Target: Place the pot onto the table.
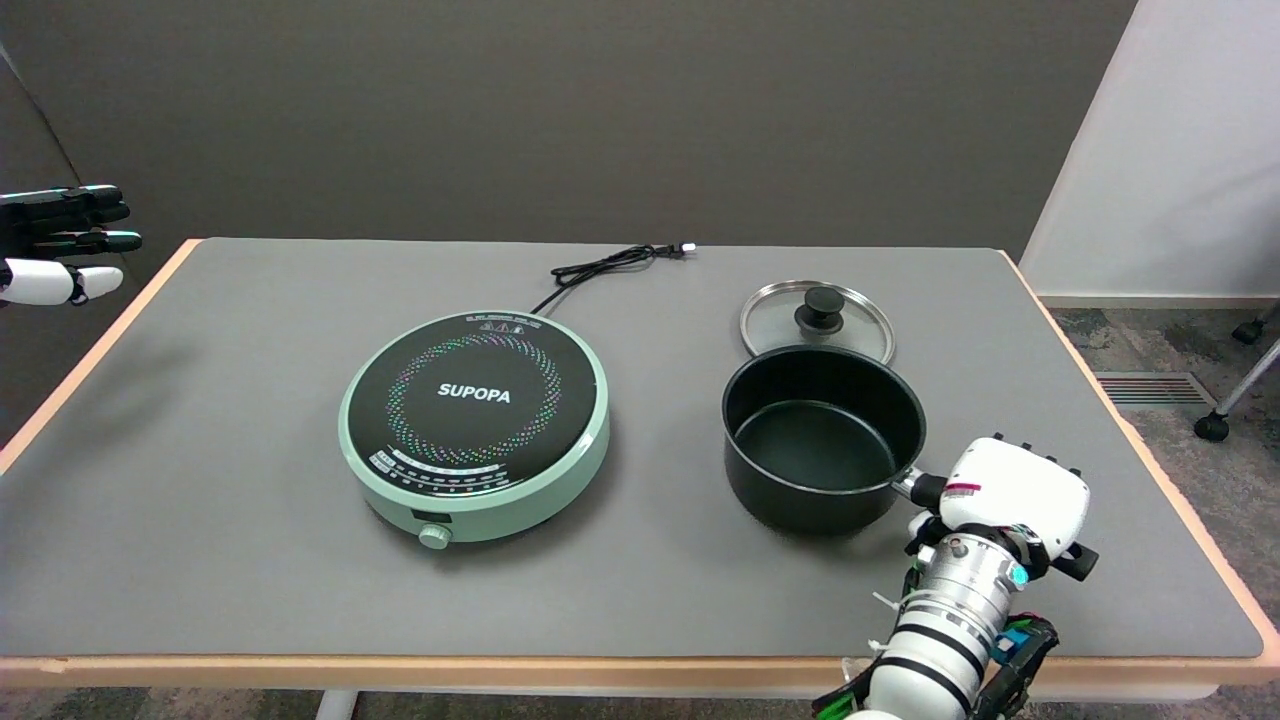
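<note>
the black pot [822,440] stands upright on the grey surface [200,560], toward its right edge, just in front of the glass lid [816,318]. the right hand [1010,500] holds the pot's handle, fingers closed around it. the green cooktop [476,424] sits mid-surface, well apart.

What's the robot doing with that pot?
The robot's right hand is holding the black pot by its handle. The pot sits on the grey table, to the right of the green cooker, which has nothing on it. The pot is empty, and its glass lid lies flat on the table just behind it. The other hand hangs in the air at the far left, holding nothing.
</note>
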{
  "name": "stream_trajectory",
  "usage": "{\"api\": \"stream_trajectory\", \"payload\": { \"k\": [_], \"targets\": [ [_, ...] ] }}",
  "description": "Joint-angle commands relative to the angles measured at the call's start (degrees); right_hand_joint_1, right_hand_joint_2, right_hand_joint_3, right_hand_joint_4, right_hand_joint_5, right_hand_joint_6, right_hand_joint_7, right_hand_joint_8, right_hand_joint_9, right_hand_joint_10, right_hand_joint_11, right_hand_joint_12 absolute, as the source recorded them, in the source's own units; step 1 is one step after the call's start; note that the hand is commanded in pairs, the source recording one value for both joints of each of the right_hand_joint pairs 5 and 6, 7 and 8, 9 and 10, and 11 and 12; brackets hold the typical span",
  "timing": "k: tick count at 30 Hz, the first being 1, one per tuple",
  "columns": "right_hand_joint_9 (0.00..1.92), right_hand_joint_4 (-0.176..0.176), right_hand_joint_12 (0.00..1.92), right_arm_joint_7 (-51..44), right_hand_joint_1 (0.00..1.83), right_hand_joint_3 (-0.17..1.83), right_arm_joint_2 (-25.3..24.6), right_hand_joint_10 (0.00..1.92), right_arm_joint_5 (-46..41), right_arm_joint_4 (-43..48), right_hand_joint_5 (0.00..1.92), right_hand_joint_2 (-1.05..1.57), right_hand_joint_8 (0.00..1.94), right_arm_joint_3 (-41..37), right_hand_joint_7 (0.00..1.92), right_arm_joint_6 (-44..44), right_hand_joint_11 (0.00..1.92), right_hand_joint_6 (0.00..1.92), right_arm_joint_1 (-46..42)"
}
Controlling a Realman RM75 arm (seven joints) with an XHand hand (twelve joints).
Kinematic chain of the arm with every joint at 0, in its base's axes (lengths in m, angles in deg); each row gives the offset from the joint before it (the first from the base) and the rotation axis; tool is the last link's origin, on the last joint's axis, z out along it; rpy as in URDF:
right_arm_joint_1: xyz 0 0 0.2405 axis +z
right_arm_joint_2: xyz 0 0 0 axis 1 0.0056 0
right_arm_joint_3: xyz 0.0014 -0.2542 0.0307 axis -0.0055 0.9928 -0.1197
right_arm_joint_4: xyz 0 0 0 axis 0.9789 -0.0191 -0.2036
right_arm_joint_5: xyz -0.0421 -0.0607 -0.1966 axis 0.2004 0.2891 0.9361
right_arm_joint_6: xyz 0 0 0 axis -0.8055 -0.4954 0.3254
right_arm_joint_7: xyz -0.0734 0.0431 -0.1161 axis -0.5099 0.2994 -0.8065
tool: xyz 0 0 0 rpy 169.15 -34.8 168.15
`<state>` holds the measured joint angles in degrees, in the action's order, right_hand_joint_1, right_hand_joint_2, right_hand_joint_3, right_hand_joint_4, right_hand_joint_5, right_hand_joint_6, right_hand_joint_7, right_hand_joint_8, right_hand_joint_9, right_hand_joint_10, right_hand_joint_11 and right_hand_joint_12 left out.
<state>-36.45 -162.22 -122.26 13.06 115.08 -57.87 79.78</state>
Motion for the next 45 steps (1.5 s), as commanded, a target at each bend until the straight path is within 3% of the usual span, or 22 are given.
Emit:
{"api": "stream_trajectory", "payload": {
  "k": [1,5,11,14,18,22,23,24,26,27,29,30,31,34,39,45],
  "targets": [
    [1.80,-0.060,1.80,-0.09,1.12,0.67,-0.12,1.80,-0.29,-1.01,1.80,0.85,1.80,-0.12,1.80,0.41,1.80,1.80,0.19],
    [1.66,-0.087,1.66,0.04,1.12,0.67,-0.04,1.66,-0.29,-1.01,1.66,0.81,1.66,-0.12,1.66,0.52,1.66,1.66,0.19],
    [1.59,-0.093,1.59,0.04,1.10,0.68,-0.04,1.59,-0.29,-1.31,1.59,0.81,1.59,-0.20,1.59,0.97,1.59,1.59,0.22],
    [1.45,-0.079,1.45,0.04,1.08,0.75,-0.07,1.45,-0.29,-1.60,1.45,0.78,1.45,-0.24,1.45,1.23,1.45,1.45,0.28],
    [1.19,-0.021,1.19,-0.28,1.03,1.15,-0.12,1.19,-0.29,-1.69,1.19,0.59,1.19,-0.36,1.19,2.11,1.19,1.19,0.36],
    [1.05,0.011,1.05,-0.44,0.98,1.56,-0.12,1.05,-0.29,-1.29,1.05,0.22,1.05,-0.44,1.05,2.33,1.05,1.05,0.36],
    [0.99,0.045,0.99,-0.44,0.98,1.66,-0.09,0.99,-0.29,-1.21,0.99,0.09,0.99,-0.44,0.99,2.33,0.99,0.99,0.36],
    [0.86,0.176,0.86,-0.44,0.99,1.81,-0.01,0.86,-0.29,-1.10,0.86,-0.06,0.86,-0.44,0.86,2.33,0.86,0.86,0.36],
    [0.77,0.176,0.77,-0.44,1.00,1.83,0.04,0.77,-0.29,-0.97,0.77,-0.17,0.77,-0.44,0.77,2.33,0.77,0.77,0.36],
    [0.67,0.049,0.67,-0.44,1.00,1.80,0.04,0.67,-0.29,-0.93,0.67,-0.24,0.67,-0.44,0.67,2.33,0.67,0.67,0.36],
    [0.58,0.000,0.58,-0.44,1.01,1.74,0.12,0.58,-0.29,-0.81,0.58,-0.31,0.58,-0.36,0.58,2.37,0.58,0.58,0.36],
    [0.40,-0.116,0.40,-0.44,1.06,1.62,0.15,0.40,-0.29,-0.73,0.40,-0.44,0.40,-0.36,0.40,2.41,0.40,0.40,0.36],
    [0.29,-0.176,0.29,-0.44,1.12,1.46,0.20,0.29,-0.29,-0.58,0.29,-0.56,0.29,-0.33,0.29,2.41,0.29,0.29,0.36],
    [0.34,-0.176,0.34,-0.44,1.21,1.18,0.28,0.34,0.07,-0.33,0.34,-0.64,0.34,-0.28,0.34,2.53,0.34,0.34,0.35],
    [0.38,-0.176,0.38,-0.33,1.25,1.28,0.52,0.38,1.21,1.09,0.38,-0.78,0.38,-0.44,0.38,3.44,0.38,0.38,0.43],
    [0.37,-0.176,0.37,-0.44,1.23,1.17,0.76,0.37,6.76,3.49,0.37,-0.86,0.37,-0.44,0.37,4.91,0.37,0.37,0.51]
  ]
}}
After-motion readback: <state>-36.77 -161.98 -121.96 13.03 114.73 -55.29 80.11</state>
